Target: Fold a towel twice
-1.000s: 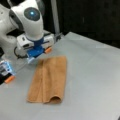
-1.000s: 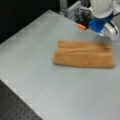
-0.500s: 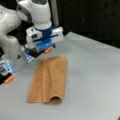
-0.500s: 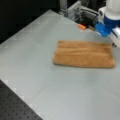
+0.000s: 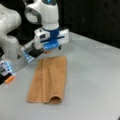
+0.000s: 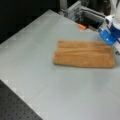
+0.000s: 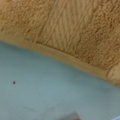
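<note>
Already folded, terry towel (image 5: 50, 78) long rectangle, gripper (image 5: 51, 48) over one end, apparently empty, fully open.

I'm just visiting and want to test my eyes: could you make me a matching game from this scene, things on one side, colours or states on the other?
Things:
1. towel
2. hand
3. table
4. small marker-like object

Descriptions:
A. pale grey, flat
B. blue and white, above the towel's far end in a front view
C. orange-tan, lying folded in a long strip
D. orange, near the table's edge

Pairs: 1-C, 2-B, 3-A, 4-D
</note>
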